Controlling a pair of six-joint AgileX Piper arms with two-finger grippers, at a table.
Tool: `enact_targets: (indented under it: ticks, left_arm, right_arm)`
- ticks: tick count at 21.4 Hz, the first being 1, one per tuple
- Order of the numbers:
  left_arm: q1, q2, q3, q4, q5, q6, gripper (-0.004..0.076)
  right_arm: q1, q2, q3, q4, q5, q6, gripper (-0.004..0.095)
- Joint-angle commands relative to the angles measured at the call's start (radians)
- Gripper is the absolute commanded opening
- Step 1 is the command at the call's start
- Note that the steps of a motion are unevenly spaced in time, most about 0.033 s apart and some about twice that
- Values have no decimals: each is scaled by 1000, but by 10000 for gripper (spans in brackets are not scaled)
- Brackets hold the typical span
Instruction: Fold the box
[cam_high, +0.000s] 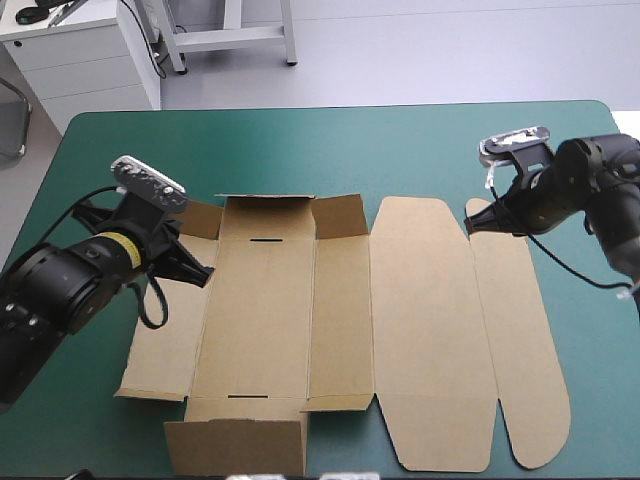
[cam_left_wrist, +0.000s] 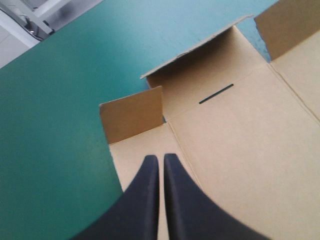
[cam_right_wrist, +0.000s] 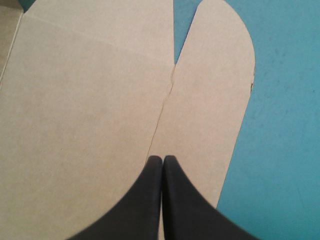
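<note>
The brown box (cam_high: 265, 300) lies spread across the teal-green cover as a cut sheet. Its far wall (cam_high: 265, 215) and near wall (cam_high: 235, 445) stand partly raised, each with a slot. The lid panel (cam_high: 430, 330) and a rounded flap (cam_high: 520, 350) lie flat to the right. My left gripper (cam_high: 207, 273) is shut, its tip over the flat left side panel (cam_left_wrist: 145, 150), close to a raised corner tab (cam_left_wrist: 132, 114). My right gripper (cam_high: 470, 226) is shut too, over the crease between the lid panel (cam_right_wrist: 85, 100) and the rounded flap (cam_right_wrist: 210, 100), near their far end.
Bare teal-green cover (cam_high: 330, 150) stretches beyond the box to the table's far edge, and a strip of it (cam_high: 590, 380) runs along the right. The box's near wall and flaps reach almost to the table's front edge.
</note>
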Motion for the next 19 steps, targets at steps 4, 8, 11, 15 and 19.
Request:
enact_targets:
  ticks: [4,8,11,15,19]
  left_arm:
    - [100,100,-76,-182,-63,160,20]
    - [307,147,-83,-550,-41,405,20]
    - [484,166,-83,-770,18,561,20]
    - [792,196,-97,-1115,247,794,19]
    - [1013,202,-102,-1187,308,826,19]
  right_arm:
    - [-6,-213,170,2,-55,-10,-20]
    - [-6,-378,325,6,-97,2,-19]
    - [-6,-470,408,6,-110,16,-19]
    - [-6,-569,496,6,-118,44,-20]
    - [-6,-626,547,11,-121,44,-20]
